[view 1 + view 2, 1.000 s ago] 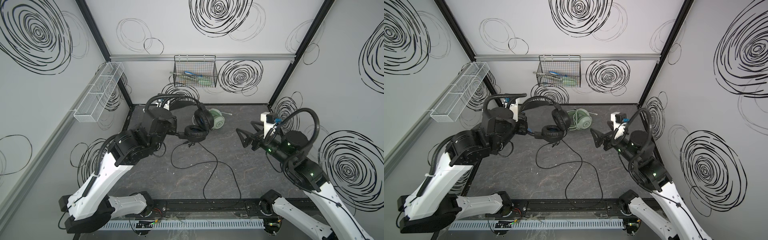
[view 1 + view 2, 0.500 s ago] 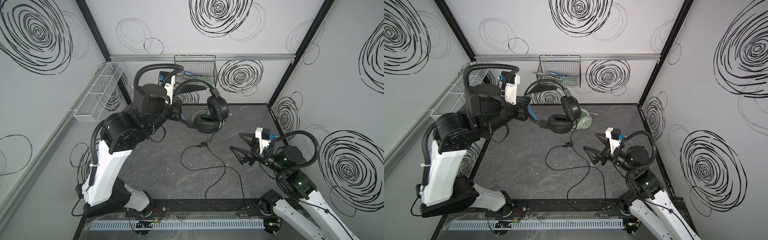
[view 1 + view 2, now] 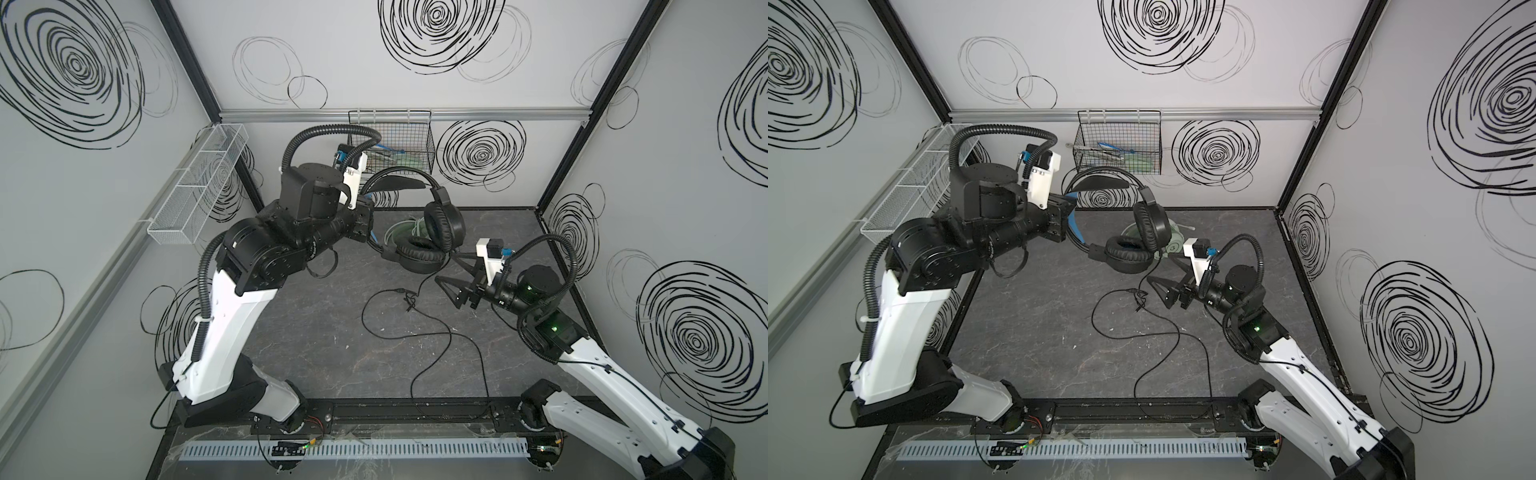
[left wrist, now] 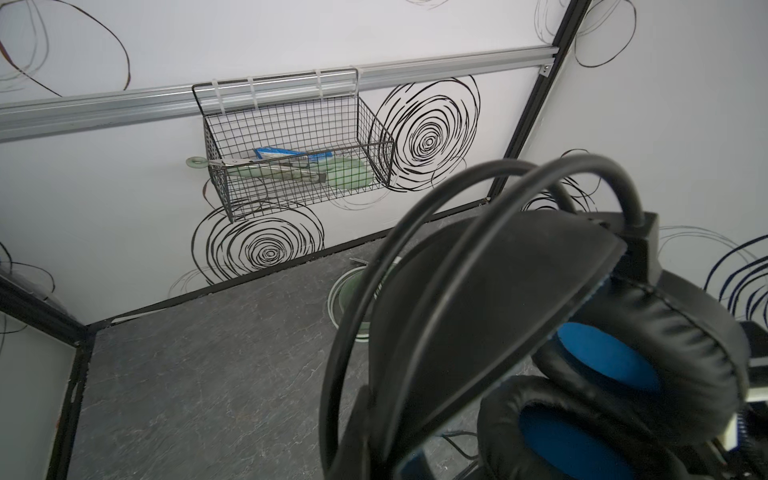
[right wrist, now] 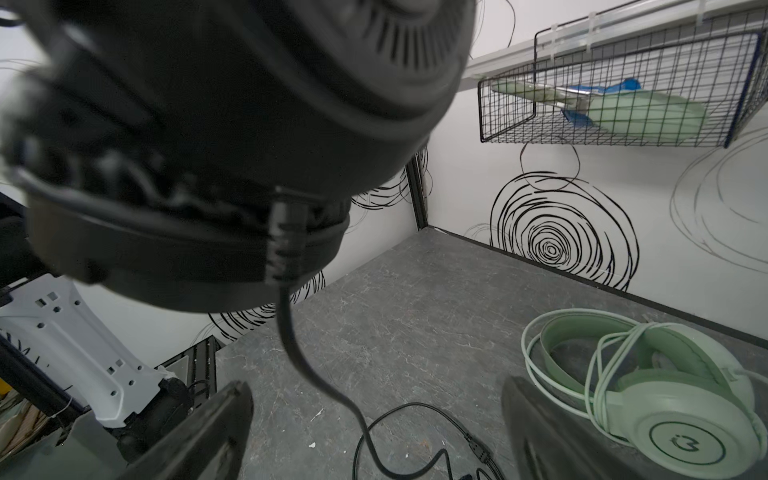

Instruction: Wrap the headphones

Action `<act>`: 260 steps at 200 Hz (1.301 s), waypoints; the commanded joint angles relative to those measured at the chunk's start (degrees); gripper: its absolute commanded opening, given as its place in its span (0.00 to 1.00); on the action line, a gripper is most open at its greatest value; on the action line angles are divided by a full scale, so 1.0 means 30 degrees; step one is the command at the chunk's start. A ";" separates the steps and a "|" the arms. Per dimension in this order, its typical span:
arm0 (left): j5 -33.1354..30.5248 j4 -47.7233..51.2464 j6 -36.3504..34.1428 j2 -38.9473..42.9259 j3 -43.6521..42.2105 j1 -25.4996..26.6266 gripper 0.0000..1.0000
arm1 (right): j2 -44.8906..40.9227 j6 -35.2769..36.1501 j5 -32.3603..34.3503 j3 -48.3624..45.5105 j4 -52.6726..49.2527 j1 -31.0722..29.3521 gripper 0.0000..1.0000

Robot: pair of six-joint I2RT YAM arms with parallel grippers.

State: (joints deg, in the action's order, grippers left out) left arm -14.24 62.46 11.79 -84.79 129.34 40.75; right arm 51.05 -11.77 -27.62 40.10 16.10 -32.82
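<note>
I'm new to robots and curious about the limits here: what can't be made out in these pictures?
- Left pincer: tips hidden by the black headphones, both top views.
- Mint-green headphones: mostly behind the black pair, both top views.
- Wire basket: contents unclear through the mesh, both top views.
- Black ear cup: blurred, too close, right wrist view.

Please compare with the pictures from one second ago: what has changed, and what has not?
The left gripper, shut on the black headphones, raised them well above the table, so more of their cord hangs free. The right gripper, jaws open, came in below the earcups, near the hanging cord. The mint-green headphones stayed at the back.
</note>
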 commanded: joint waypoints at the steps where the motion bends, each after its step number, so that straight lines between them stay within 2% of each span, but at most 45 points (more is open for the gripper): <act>1: 0.1985 -0.3412 0.0956 0.0010 -0.0078 -0.0569 0.00 | 0.1087 0.0302 0.0094 0.0819 0.1869 -0.0238 0.97; 55: 0.6212 -0.4795 0.3169 -0.0124 -0.0261 -0.3574 0.00 | 0.3403 -0.1760 0.0979 0.0224 0.5398 -0.0518 0.98; 91: 0.7534 -0.4984 0.3973 0.0037 -0.0214 -0.4766 0.00 | 0.4852 -0.2416 0.1051 0.0353 0.6571 -0.0553 1.00; 134: 0.8749 -0.5262 0.4800 0.0271 -0.0151 -0.5829 0.00 | 0.6385 -0.2646 0.1251 0.0513 0.7842 -0.0549 0.96; 167: 0.9227 -0.5200 0.5058 0.0374 -0.0142 -0.6422 0.00 | 0.7403 -0.2727 0.1014 0.0802 0.8404 -0.0571 0.87; 203: 0.9656 -0.5571 0.5523 0.0462 -0.0181 -0.7235 0.00 | 0.7795 -0.2727 0.0792 0.0588 0.8265 -0.0551 0.71; 260: 1.1309 -0.7806 0.7352 0.1512 -0.2207 -0.9628 0.00 | 0.8351 -0.3042 0.0591 -0.0225 0.8687 -0.0580 0.37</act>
State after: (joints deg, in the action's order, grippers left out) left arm 15.57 50.28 28.91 -83.68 124.68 14.13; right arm 75.35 -20.84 -25.15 40.40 39.66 -34.20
